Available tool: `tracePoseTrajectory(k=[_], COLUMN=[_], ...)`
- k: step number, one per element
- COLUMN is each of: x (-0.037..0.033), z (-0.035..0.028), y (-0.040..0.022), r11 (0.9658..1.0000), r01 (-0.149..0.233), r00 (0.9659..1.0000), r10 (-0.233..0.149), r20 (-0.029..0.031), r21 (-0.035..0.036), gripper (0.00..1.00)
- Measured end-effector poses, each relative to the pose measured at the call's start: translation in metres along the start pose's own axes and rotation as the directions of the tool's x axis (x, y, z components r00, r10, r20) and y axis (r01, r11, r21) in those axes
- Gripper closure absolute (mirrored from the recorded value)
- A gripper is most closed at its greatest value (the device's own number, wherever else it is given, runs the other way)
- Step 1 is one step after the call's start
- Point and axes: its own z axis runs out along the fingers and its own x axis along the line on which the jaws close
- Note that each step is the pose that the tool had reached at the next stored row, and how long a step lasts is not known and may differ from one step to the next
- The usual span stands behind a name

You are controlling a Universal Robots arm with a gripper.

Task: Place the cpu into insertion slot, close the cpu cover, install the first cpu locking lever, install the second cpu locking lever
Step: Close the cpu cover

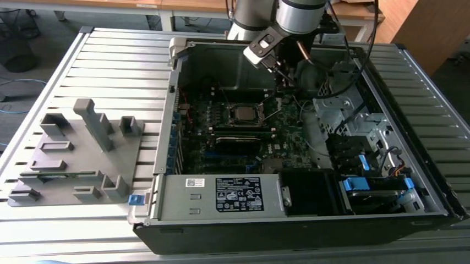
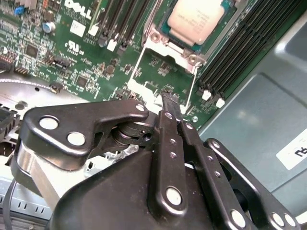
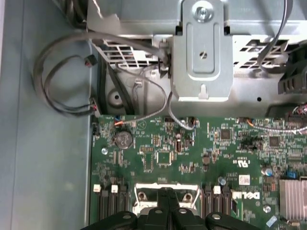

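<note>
Exterior view: gripper (image 1: 282, 88) angled down near the cpu (image 1: 242, 114)

Arm (image 1: 301, 14): smooth silver-grey cylindrical sections above a dark joint. Wrist housing (image 1: 262, 48): white shell with a black face. Gripper (image 2: 170, 101): matte black linkage plates with rounded ends, bright silver pins, small recessed screws, narrow black jaws, brushed silver body behind.

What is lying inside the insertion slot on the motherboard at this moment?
The cpu lies inside the insertion slot, with its dull silver top facing up. The contacts beneath it cannot be seen, because the cpu covers them.
</note>
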Motion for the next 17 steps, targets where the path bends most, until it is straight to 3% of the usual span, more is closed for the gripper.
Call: tracePoseTrajectory(k=[14, 17], x=[0.0001, 0.0001], z=[0.0014, 0.0024], y=[0.0266, 0.0292], r11=[1.0, 1.0], r01=[0.0, 0.0], r00=[1.0, 1.0], r10=[0.0, 0.0], r20=[0.0, 0.0], r21=[0.0, 0.0], gripper=[0.89, 0.89])
